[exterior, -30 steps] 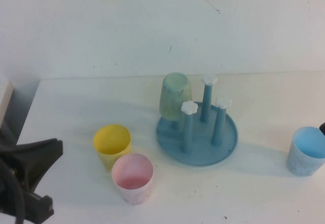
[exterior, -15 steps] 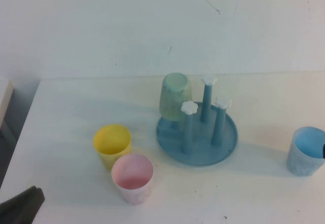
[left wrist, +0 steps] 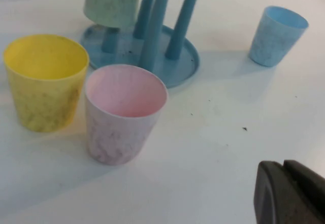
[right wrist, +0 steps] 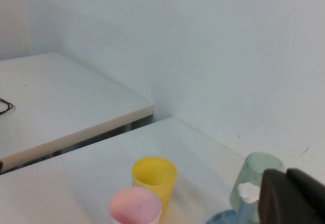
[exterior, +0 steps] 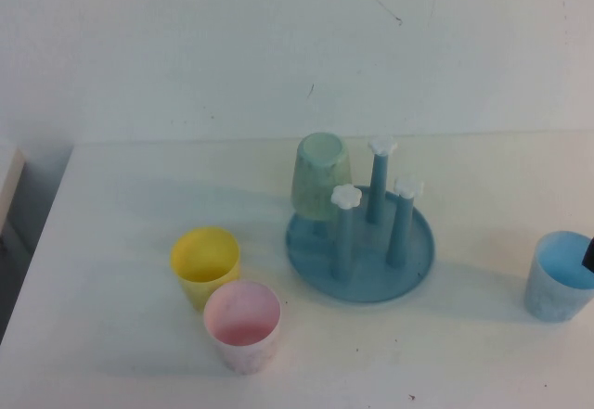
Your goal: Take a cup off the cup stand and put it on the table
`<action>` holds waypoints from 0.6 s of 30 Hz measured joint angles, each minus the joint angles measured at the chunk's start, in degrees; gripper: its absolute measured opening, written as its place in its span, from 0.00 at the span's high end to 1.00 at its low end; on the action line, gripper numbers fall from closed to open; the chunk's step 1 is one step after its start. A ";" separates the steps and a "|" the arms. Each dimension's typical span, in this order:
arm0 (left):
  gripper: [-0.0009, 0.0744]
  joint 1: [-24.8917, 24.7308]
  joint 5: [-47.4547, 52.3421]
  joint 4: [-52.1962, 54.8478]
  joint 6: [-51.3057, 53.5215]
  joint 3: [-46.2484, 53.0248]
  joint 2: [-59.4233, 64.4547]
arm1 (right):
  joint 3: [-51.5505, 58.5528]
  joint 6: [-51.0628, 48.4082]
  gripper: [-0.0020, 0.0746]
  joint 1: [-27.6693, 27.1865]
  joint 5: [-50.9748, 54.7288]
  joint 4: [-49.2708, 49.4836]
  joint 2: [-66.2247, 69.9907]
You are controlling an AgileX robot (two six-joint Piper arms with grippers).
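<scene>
The light blue cup point(exterior: 560, 275) point(left wrist: 277, 35) stands upright on the white table point(exterior: 111, 196) at the far right, apart from the cup stand point(exterior: 360, 253) point(left wrist: 175, 64). A pale green cup point(exterior: 320, 175) point(right wrist: 254, 176) hangs upside down on one peg of the stand. Only a dark tip of my right gripper point(exterior: 588, 253) shows at the right edge, by the blue cup's rim. In the right wrist view this gripper point(right wrist: 286, 176) is shut with nothing between its jaws. My left gripper point(left wrist: 283, 165) is shut and empty, low over the near table, and is out of the high view.
A yellow cup point(exterior: 205, 262) point(left wrist: 44, 81) and a pink cup point(exterior: 242, 324) point(left wrist: 124, 112) stand upright side by side, near left of the stand. Three pegs with white caps point(exterior: 346, 196) are bare. A wall runs behind the table.
The left arm has drawn back out of the high view at the near left. The right gripper's tip has shifted a little at the right edge beside the blue cup.
</scene>
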 joint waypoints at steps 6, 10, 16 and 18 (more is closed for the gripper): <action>0.99 0.00 6.96 0.00 0.00 0.00 0.00 | 0.00 -0.44 0.98 0.00 0.11 0.27 -0.02; 0.99 0.00 10.42 0.12 0.00 0.00 0.00 | 0.00 -0.49 0.98 0.00 0.33 0.40 -0.02; 0.99 0.00 13.93 0.22 -0.21 0.00 0.00 | 2.22 -1.93 0.98 0.00 -6.39 0.40 -0.02; 0.99 0.00 14.51 0.22 -0.21 0.00 0.00 | 2.93 -4.93 0.98 0.00 -11.13 0.40 -0.23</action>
